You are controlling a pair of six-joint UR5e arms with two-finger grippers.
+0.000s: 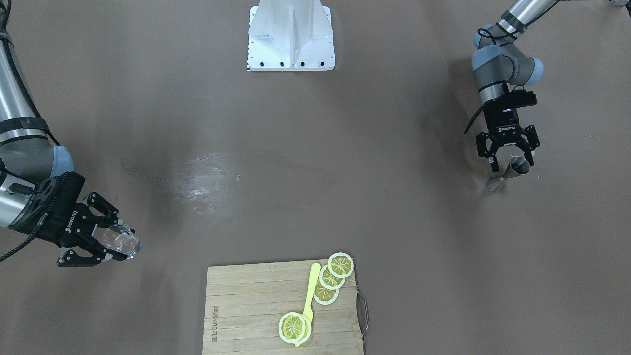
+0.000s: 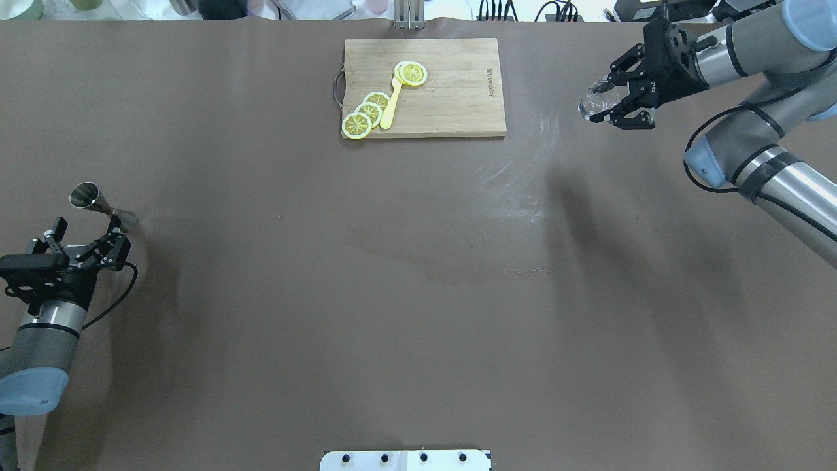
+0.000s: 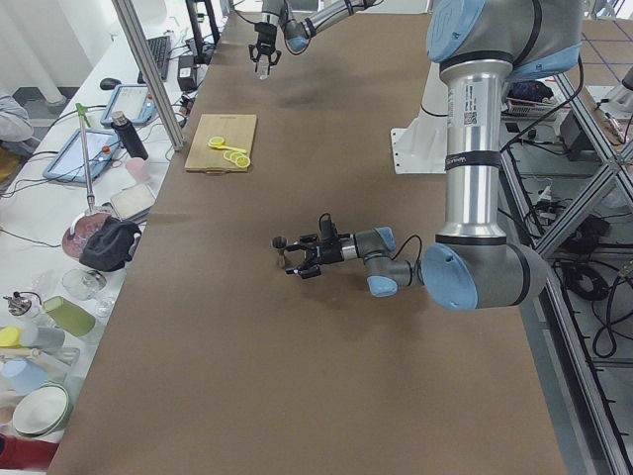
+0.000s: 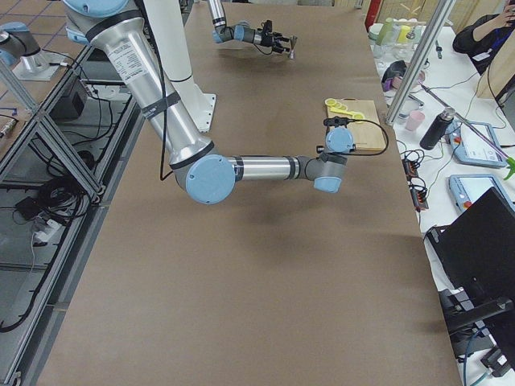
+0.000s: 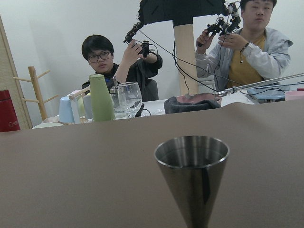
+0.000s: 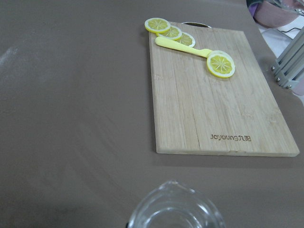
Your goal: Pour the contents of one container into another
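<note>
Steel jigger (image 1: 510,171) stands upright on the desk (image 1: 315,172) at the robot's left end. The left end effector (image 1: 511,158) sits just beside it with its fingers spread and nothing between them. At the opposite end, the right end effector (image 1: 117,237) is clamped on the glass cup (image 1: 123,242), which looks lifted off the desk and tipped.

By my reading the task is at its start. 1 vessel is in hand, but the jigger is ungrasped, the 2 are well apart, and no pour has begun.

The overhead view shows that wide gap. The left wrist view alone shows the jigger's upper cone level and close, though not whether it holds anything. The right wrist view looks down into the cup, which seems empty, with the cutting board (image 6: 199,109) and lemon slices (image 6: 221,64) beyond.
</note>
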